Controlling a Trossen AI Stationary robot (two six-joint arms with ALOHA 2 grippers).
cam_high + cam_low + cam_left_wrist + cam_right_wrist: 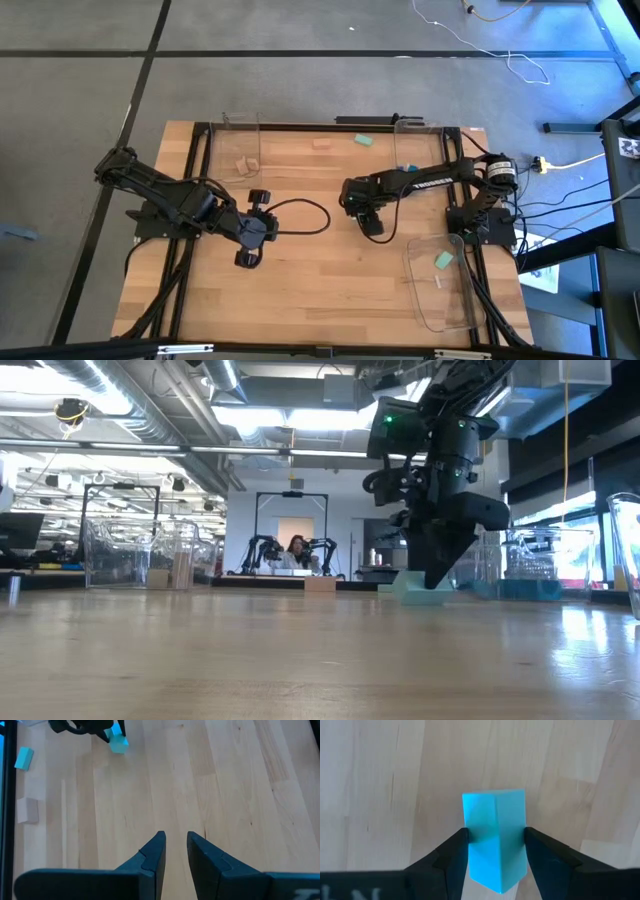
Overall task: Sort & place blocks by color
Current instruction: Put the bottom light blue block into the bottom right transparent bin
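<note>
Overhead, table-level and two close downward wrist views, all sharing the wooden table [300, 290].

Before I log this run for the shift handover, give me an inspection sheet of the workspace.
Surface: wooden table, bare in the middle.
Job's things: blue block in the right gripper; mint block and tan block at the far edge; tan blocks in the far-left tray; a mint block in the near-right tray; far-right tray contents unclear.
Clutter: nothing seen.
Grippers: right gripper around the blue block, mid-table; left gripper empty, jaws slightly apart, over bare wood.
Cables: black cable looped in the air from the left arm; white and yellow cords on the floor.
Surroundings: grey floor; a person seated at another robot station behind.
</note>
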